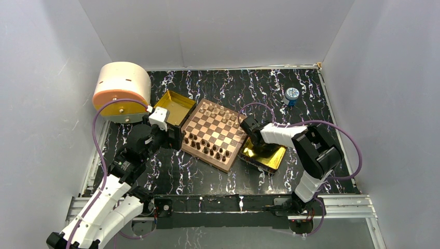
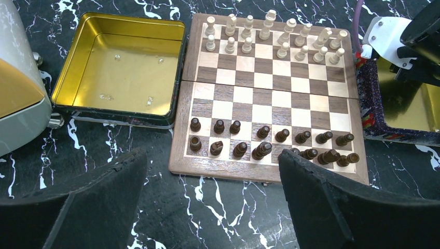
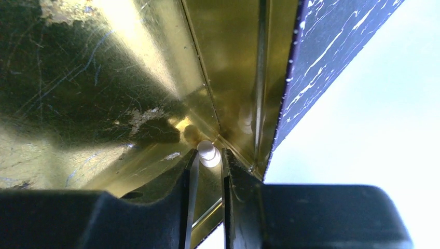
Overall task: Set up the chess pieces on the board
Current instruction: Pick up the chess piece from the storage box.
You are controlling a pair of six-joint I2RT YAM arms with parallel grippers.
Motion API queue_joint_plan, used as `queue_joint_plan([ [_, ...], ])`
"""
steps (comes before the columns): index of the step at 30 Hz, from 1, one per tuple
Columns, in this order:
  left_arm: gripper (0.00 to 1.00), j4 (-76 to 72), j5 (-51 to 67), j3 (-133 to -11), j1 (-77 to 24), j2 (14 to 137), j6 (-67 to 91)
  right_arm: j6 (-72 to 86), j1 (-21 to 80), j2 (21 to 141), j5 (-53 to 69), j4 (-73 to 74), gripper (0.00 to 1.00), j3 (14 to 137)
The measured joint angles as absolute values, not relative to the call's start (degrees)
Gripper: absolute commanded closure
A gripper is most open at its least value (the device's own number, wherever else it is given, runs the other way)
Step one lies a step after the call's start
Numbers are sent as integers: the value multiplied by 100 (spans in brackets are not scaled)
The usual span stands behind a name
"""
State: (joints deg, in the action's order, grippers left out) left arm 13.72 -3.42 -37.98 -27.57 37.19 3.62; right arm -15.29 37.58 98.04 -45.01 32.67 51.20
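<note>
The right fingers (image 3: 237,182) stand narrowly apart at a pale pawn (image 3: 208,153) in the gold tin's (image 3: 93,83) corner; I cannot tell whether they grip it. The left fingers (image 2: 332,207) gape wide over the desk (image 2: 218,212) at the board's (image 2: 270,93) edge.

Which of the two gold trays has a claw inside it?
The tray right of the board: the right claw reaches into its corner at a pale piece. The left tray has none.
</note>
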Motion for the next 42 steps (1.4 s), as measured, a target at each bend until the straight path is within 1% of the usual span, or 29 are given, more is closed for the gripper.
queue_joint_plan([
  [8,6,1352,-292,-3798,-2775,3726,362,-1525,3754,9806,-4506,3258,65,5052],
  [18,6,1332,-268,-3795,-2794,3730,362,-1549,3638,9902,-4504,3094,65,5039],
  [33,6,1332,-268,-3795,-2794,3730,362,-1608,3605,9990,-4530,2991,82,5057],
  [42,6,1330,-252,-3795,-2794,3752,364,-1549,3660,9990,-4305,3146,83,5242],
])
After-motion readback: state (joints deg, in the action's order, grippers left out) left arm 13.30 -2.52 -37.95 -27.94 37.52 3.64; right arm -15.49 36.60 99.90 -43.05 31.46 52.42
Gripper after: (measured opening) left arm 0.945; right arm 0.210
